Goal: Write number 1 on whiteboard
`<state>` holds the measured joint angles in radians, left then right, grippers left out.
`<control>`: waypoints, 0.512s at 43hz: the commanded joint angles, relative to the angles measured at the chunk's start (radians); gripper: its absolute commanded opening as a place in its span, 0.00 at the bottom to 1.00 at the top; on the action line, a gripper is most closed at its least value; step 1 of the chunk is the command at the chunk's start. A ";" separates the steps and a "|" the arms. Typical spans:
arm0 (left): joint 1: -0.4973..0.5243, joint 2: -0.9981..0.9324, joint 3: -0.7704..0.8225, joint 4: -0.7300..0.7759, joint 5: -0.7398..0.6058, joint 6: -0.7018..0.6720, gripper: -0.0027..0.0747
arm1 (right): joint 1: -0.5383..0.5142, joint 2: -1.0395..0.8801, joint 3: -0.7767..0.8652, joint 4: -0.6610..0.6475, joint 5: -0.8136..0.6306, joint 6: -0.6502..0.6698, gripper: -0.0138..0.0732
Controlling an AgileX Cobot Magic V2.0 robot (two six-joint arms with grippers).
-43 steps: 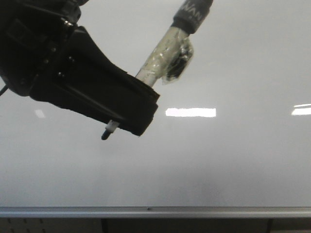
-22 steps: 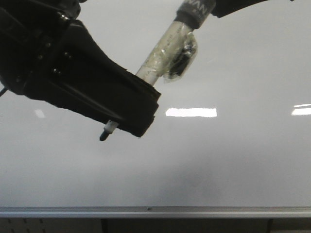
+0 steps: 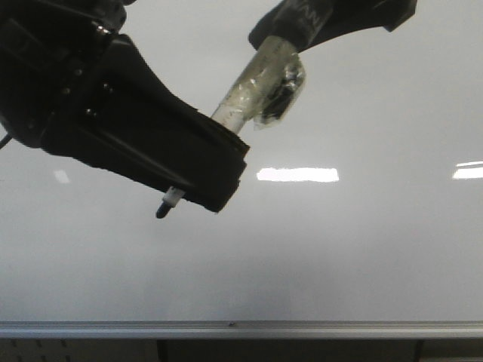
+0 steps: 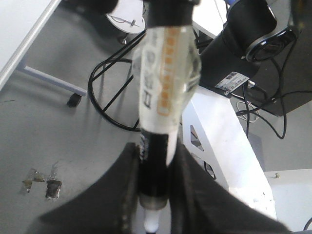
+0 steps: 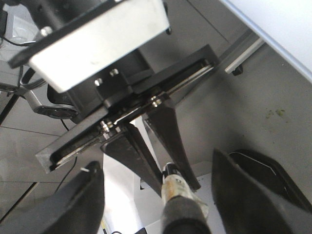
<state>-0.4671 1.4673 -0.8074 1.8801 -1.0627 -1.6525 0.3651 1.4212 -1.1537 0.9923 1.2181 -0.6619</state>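
The whiteboard fills the front view, glossy white-grey. No number 1 shows on it. My left gripper is shut on a marker with a tape-wrapped barrel and a grey upper end. The marker's black tip points down-left, well away from the board. In the left wrist view the gripper clamps the black barrel. My right gripper is open at the top of the front view, around the marker's grey end. In the right wrist view its gripper has fingers wide on both sides of that end.
A silver rail runs along the board's lower edge. Bright rectangular light reflections lie on the board. The left wrist view shows the floor, cables and a white stand below.
My right gripper has come into the front view at the top and moved left over the marker's grey end. The left gripper and the marker tip have barely moved.
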 commanded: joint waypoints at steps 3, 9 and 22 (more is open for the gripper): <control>-0.009 -0.029 -0.030 -0.035 -0.025 -0.006 0.01 | 0.015 -0.016 -0.034 0.039 0.116 -0.004 0.73; -0.009 -0.029 -0.030 -0.035 -0.025 -0.006 0.01 | 0.015 -0.016 -0.033 -0.051 0.116 0.051 0.73; -0.007 -0.029 -0.030 -0.035 -0.020 0.003 0.01 | 0.015 -0.016 -0.033 -0.055 0.116 0.053 0.51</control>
<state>-0.4671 1.4673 -0.8074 1.8801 -1.0627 -1.6525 0.3801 1.4340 -1.1537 0.8922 1.2181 -0.6065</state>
